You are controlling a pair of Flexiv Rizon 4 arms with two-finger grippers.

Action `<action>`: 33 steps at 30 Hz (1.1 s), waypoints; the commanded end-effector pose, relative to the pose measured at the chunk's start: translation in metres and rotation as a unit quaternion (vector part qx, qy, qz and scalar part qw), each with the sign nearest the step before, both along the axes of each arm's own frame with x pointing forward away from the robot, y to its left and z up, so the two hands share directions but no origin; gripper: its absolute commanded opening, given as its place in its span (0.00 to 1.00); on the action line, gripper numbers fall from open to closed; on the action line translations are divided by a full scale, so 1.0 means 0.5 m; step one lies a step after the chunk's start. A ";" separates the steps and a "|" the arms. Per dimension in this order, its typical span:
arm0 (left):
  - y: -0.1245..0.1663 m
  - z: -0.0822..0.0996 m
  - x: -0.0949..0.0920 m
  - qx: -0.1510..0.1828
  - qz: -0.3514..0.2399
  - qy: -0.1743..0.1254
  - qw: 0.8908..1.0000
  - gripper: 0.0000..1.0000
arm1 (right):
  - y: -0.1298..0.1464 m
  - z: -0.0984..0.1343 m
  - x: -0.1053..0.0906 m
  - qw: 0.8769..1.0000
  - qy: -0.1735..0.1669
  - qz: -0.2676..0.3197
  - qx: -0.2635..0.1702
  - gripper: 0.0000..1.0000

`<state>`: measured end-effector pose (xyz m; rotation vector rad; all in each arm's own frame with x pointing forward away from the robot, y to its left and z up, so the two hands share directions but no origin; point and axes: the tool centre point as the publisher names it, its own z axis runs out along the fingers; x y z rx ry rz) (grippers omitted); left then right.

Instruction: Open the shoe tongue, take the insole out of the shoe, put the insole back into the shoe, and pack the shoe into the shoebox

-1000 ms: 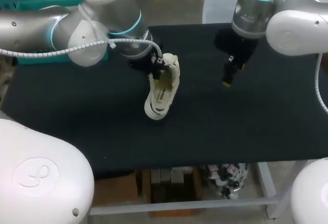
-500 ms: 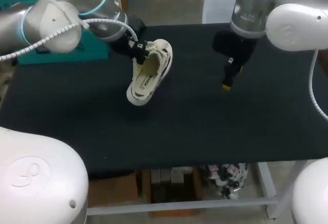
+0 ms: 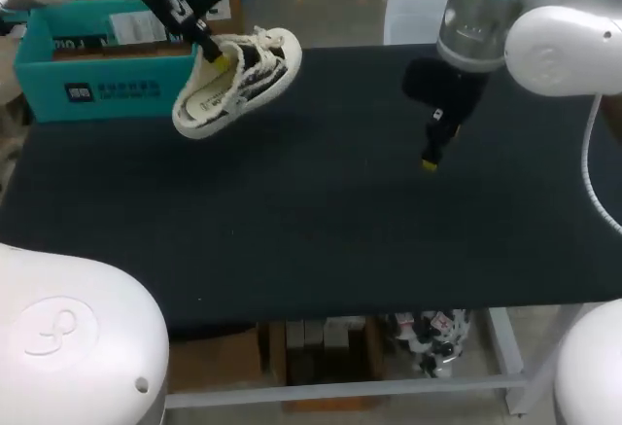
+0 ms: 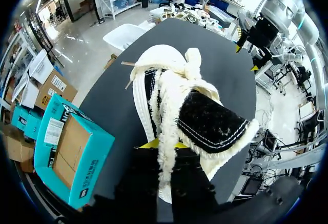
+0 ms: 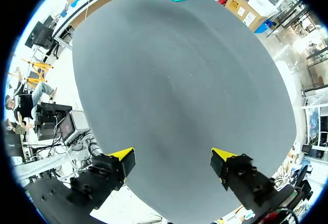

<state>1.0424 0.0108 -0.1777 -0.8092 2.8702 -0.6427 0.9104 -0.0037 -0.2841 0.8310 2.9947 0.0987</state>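
One shoe [image 3: 236,80] gripped by left end effector [image 3: 220,53]; one shoebox [image 3: 97,96].

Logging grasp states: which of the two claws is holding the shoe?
The left claw, shut on the cream shoe; the right claw hangs open, empty.

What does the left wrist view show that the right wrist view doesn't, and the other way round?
Only the left wrist view: the left gripper shut on the shoe, and the open top of the shoebox.
Only the right wrist view: the right gripper from its own side, open, with only the table seen between its fingers.
Both: the shoe, the black table, the teal shoebox at its edge, and the right gripper, which the left wrist view shows small, beyond the shoe.
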 end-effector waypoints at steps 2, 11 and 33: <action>0.072 0.059 0.066 -0.013 -0.069 0.082 0.994 0.00 | 0.001 0.001 0.002 1.000 0.001 0.000 -0.001 1.00; 0.197 0.121 0.163 0.011 -0.098 0.087 0.991 0.00 | 0.001 0.001 0.002 1.000 0.001 0.000 -0.001 1.00; 0.513 0.036 0.406 0.009 -0.170 0.092 0.981 0.00 | 0.001 0.001 0.002 1.000 0.001 0.000 -0.001 1.00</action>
